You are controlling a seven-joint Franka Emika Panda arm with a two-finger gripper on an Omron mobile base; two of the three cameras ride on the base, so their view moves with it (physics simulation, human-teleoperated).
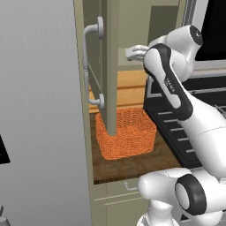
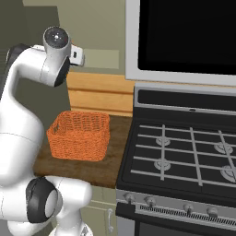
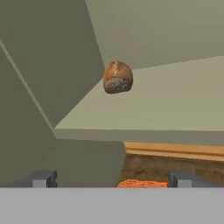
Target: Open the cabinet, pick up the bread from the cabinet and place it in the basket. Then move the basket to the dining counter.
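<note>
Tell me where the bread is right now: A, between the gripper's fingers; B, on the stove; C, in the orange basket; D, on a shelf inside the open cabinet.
D: in the hand view the bread rests on the pale shelf inside the cabinet, ahead of the open gripper, while the basket on the countertop holds nothing.

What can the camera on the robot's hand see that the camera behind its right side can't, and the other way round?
The hand view looks into the open cabinet, where the bread sits far back on the shelf, ahead of the open gripper. The right base view takes in the stove and the robot's arm. Both show the orange basket on the wooden countertop.
</note>
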